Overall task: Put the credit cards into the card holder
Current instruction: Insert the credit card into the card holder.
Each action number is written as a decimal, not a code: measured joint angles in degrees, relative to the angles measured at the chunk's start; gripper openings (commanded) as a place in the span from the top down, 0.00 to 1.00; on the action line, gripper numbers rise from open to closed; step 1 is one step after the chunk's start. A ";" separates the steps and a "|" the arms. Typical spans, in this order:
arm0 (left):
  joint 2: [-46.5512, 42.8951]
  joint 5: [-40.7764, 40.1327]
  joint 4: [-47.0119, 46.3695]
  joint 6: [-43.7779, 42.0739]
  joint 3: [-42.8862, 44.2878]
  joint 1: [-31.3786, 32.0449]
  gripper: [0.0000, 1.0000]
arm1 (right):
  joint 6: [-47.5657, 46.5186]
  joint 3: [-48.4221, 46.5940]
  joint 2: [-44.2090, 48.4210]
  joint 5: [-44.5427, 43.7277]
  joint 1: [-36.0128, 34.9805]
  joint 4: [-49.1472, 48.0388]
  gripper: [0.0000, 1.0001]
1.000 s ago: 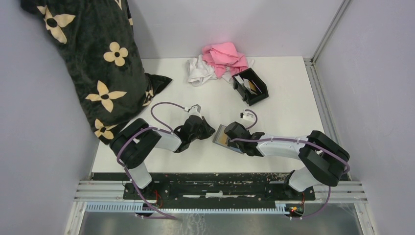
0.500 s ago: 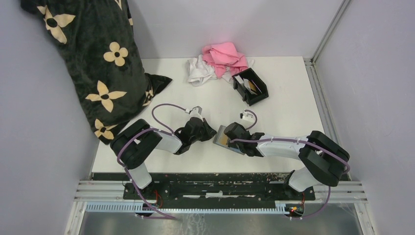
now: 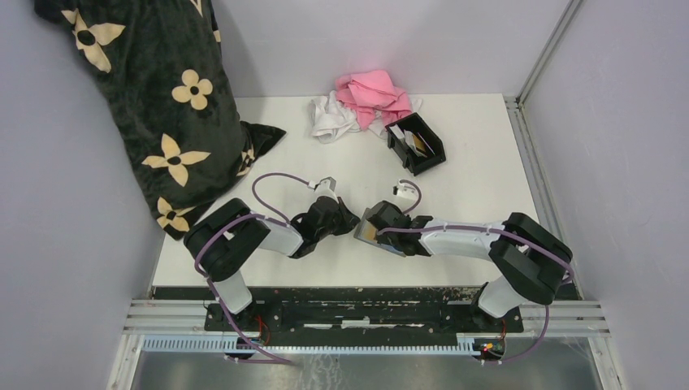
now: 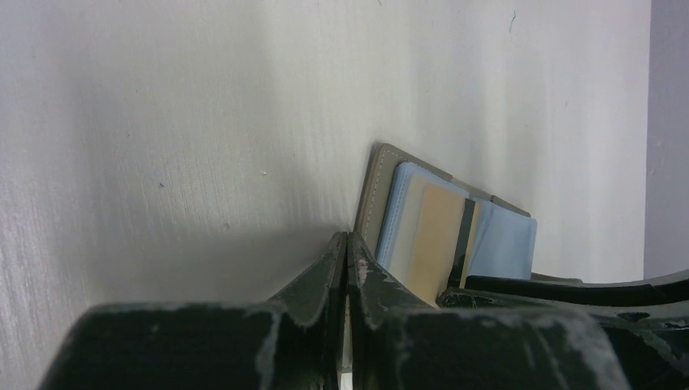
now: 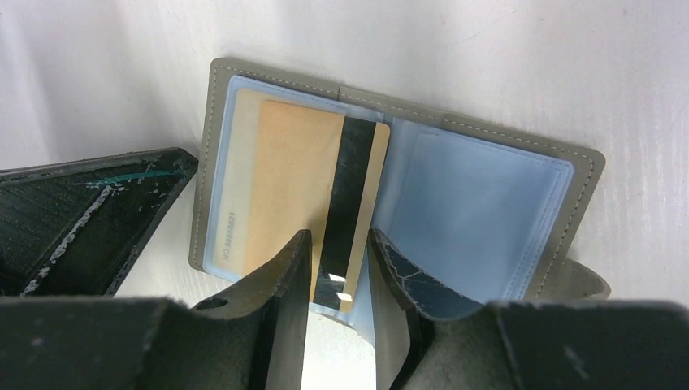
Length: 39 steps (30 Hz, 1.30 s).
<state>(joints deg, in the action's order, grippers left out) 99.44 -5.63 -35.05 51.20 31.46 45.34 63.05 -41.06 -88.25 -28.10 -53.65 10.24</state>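
Observation:
An open grey wallet [image 5: 487,203] with light-blue pockets lies flat on the white table near the front. A tan credit card [image 5: 292,179] with a black stripe sticks partly out of its left pocket. My right gripper [image 5: 340,248] is over the wallet, jaws apart, with the card's striped end between the fingers. My left gripper [image 4: 348,244] is shut on nothing, its tips low on the table against the wallet's [image 4: 372,191] left edge. The black card holder [image 3: 429,154] stands at the back right with cards [image 3: 416,142] inside.
A pink cloth [image 3: 374,91] and a white cloth [image 3: 331,120] lie bunched at the back, just left of the card holder. A black blanket with cream flowers [image 3: 162,106] hangs over the table's left side. Grey walls close in the table on three sides.
The right gripper has stayed over the wallet and its jaws have narrowed around the card's end. The left gripper has hardly moved.

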 measured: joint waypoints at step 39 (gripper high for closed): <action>-2.08 -0.42 0.61 1.68 -1.95 1.55 0.96 | -3.43 -7.63 -4.85 -1.18 -2.25 7.89 0.73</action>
<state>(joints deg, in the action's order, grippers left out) 97.36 -6.04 -34.44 52.88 29.52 46.89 59.61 -48.69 -93.10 -29.28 -55.90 18.13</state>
